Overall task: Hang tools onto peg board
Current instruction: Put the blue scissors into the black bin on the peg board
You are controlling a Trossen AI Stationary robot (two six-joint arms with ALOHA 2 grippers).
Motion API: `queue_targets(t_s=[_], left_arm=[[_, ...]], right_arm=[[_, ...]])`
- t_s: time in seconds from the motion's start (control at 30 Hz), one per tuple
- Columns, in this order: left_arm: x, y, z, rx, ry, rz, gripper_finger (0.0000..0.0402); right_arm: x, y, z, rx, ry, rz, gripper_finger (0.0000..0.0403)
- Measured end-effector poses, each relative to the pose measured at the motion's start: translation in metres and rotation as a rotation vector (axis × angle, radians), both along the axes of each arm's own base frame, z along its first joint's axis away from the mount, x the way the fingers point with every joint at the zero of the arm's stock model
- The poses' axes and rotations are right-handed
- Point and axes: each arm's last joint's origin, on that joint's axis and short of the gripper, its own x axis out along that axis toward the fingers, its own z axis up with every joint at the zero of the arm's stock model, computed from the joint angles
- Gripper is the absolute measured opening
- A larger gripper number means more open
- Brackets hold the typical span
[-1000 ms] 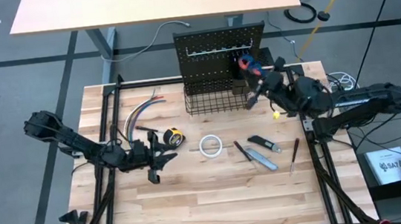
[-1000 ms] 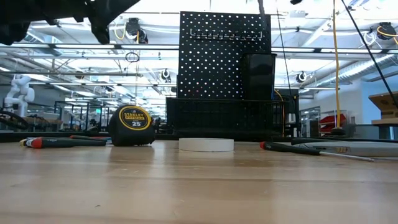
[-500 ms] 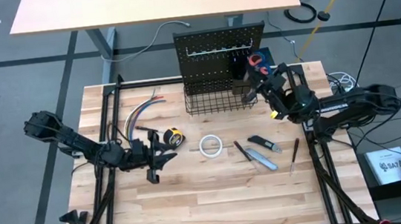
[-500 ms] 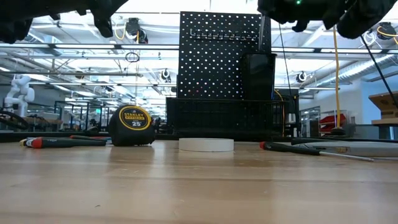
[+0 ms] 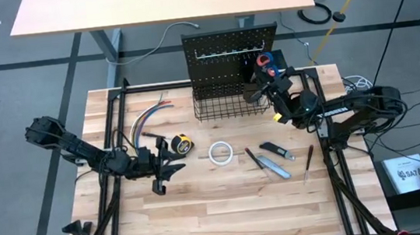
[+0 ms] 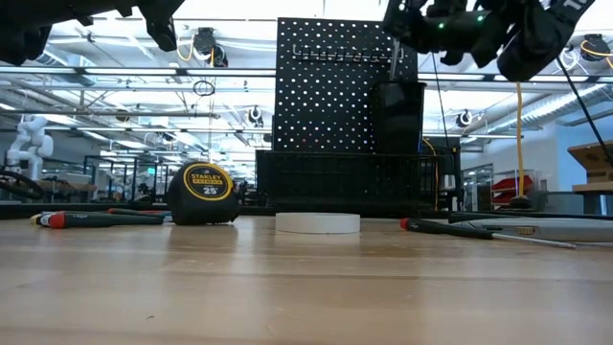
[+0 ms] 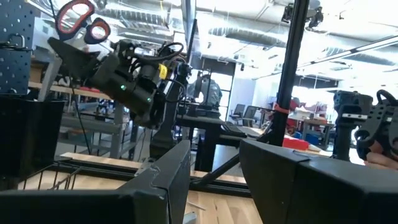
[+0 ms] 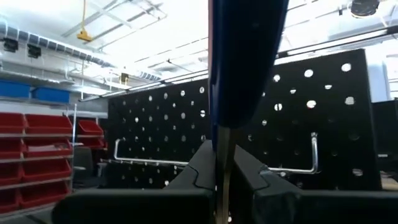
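The black peg board [image 5: 230, 45] stands at the table's far edge with a silver hook rail [image 8: 155, 163], a wire basket [image 5: 226, 104] and a small black cup [image 6: 399, 115]. My right gripper [image 5: 267, 82] is in front of the board's right part, above the cup, shut on the orange-handled scissors [image 5: 266, 59]. My left gripper [image 5: 162, 171] is open and empty at the table's left, just beside the yellow tape measure [image 5: 184, 144]. A blue knife [image 5: 278, 169], a utility knife and a screwdriver [image 5: 308, 162] lie flat on the table. My right gripper pinches the scissors between its two fingers, on the metal below the handles [image 8: 222, 167]. The fingers come about level from the table's right side toward the board. The scissors stand upright, handle loops [image 7: 78, 15] up, the blade [image 6: 394, 59] pointing down into the cup.
A white tape roll [image 5: 221, 153] lies mid-table. A bundle of coloured wires [image 5: 148, 120] lies left of the basket. A screwdriver [image 6: 86, 218] lies left of the tape measure. Black frame rails [image 5: 111, 143] run along both table sides.
My right gripper has carried the scissors down, closer to the peg board's right part and into the cup. The scissors have stayed upright in the hold.
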Motion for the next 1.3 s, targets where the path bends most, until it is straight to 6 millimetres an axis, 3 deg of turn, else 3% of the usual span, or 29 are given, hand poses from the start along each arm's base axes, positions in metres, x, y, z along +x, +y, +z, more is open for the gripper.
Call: queue_targets(t_s=[0.4,0.67,1.07,1.3], left_arm=[[0.0,0.0,0.0,0.002,0.004,-0.001,0.0143],[0.0,0.0,0.0,0.003,0.004,-0.001,0.0143],[0.0,0.0,-0.001,0.004,0.005,-0.005,0.0143],[0.001,0.0,-0.002,0.009,0.016,-0.005,0.0143]], right_arm=[[0.01,-0.006,-0.013,0.021,0.1,-0.043,0.0007],[0.013,-0.007,-0.018,0.034,0.161,-0.043,0.0029],[0.012,-0.008,-0.019,0.087,0.145,-0.087,0.0126],[0.005,-0.008,-0.016,0.169,0.233,-0.126,0.018]])
